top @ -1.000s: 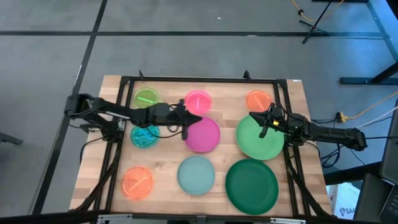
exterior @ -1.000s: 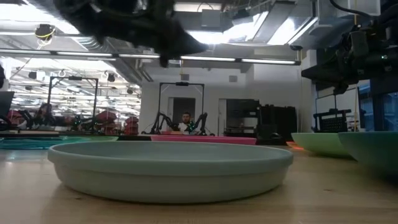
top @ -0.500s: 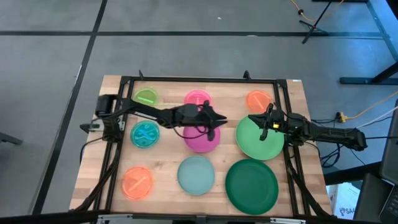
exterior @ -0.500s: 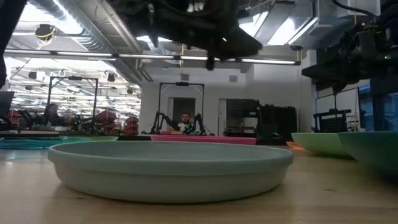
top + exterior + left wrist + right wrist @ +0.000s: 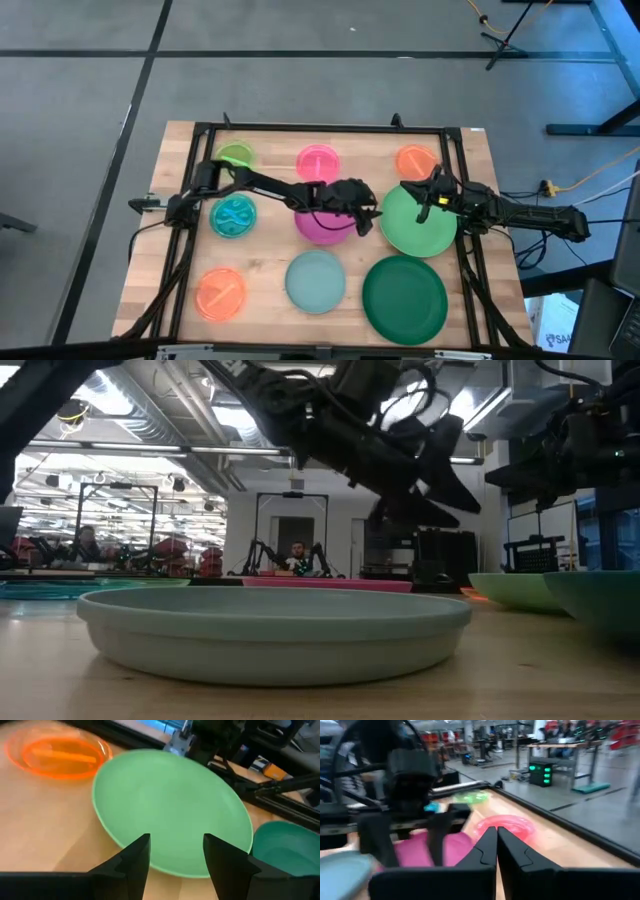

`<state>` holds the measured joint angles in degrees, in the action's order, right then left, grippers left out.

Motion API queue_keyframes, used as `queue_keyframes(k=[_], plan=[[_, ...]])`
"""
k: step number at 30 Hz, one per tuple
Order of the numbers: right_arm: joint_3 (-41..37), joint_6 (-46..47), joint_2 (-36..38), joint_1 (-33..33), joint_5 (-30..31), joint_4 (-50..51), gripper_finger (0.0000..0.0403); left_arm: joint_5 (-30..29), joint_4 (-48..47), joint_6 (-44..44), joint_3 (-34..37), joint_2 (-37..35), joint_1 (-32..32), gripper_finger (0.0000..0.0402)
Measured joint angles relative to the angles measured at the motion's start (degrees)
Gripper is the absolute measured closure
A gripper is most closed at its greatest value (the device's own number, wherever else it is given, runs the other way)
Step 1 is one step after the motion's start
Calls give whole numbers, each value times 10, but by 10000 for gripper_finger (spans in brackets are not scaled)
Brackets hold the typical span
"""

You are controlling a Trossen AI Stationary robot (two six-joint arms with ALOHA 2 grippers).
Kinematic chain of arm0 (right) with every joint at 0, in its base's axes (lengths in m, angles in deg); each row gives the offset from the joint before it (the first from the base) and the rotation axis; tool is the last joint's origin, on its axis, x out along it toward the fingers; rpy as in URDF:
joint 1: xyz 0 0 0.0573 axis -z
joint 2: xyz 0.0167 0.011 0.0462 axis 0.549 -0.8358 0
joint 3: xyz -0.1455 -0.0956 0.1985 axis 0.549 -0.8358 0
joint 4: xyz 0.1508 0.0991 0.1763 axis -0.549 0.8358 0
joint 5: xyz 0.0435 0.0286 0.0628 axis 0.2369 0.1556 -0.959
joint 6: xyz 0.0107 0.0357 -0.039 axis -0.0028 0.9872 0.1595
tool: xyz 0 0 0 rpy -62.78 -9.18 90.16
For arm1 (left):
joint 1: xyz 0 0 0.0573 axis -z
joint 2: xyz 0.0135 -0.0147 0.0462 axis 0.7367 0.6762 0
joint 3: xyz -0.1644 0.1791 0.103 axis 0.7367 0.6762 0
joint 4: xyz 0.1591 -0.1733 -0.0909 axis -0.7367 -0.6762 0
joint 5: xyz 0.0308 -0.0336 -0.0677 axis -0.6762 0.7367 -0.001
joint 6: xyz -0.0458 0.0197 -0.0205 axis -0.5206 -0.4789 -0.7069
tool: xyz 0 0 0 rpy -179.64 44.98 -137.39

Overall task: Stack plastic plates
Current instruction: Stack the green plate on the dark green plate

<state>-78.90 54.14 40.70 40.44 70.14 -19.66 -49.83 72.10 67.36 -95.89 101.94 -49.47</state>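
Observation:
Nine plastic plates lie flat and apart on the wooden table. At the far side are a lime plate (image 5: 236, 157), a pink plate (image 5: 318, 160) and an orange plate (image 5: 415, 160). In the middle row are a teal plate (image 5: 233, 216), a magenta plate (image 5: 322, 226) and a large light green plate (image 5: 420, 228). At the near side are another orange plate (image 5: 221, 292), a grey-teal plate (image 5: 315, 280) and a dark green plate (image 5: 404, 297). My left gripper (image 5: 366, 216) hangs open in the air, above the gap between the magenta and light green plates (image 5: 175, 805). My right gripper (image 5: 423, 203) is shut, above the light green plate's far part.
A black frame (image 5: 330, 128) runs around the work area on the table. The left arm (image 5: 270, 186) reaches across the magenta plate. In the low view the grey-teal plate (image 5: 275, 630) stands nearest. People sit in the room far behind the table.
My left gripper has travelled toward the table's right edge, from the magenta plate's far edge, over the magenta plate, to the light green plate's left rim. Its fingers have opened on the way. No plate has moved.

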Motion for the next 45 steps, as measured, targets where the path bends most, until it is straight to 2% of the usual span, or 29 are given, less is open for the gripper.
queue_keyframes(k=[3,9,17,21,31,36,45], plan=[[1,-12,-2,0,11,22,398,0,3,0,-21,26,3,225],[4,-23,-23,0,-10,28,398,0,-2,0,-60,63,3,225],[5,-25,-46,0,-10,27,398,-10,-16,-1,-61,64,4,225],[5,-25,-46,0,-6,21,398,-35,-24,-1,-61,65,3,225],[5,-19,-46,0,6,23,398,-39,-23,-32,-61,79,1,225],[5,-19,-46,0,21,23,398,-62,-21,-37,-61,80,-3,225],[5,-9,-46,0,21,22,398,-31,-9,-74,-63,103,-25,225]])
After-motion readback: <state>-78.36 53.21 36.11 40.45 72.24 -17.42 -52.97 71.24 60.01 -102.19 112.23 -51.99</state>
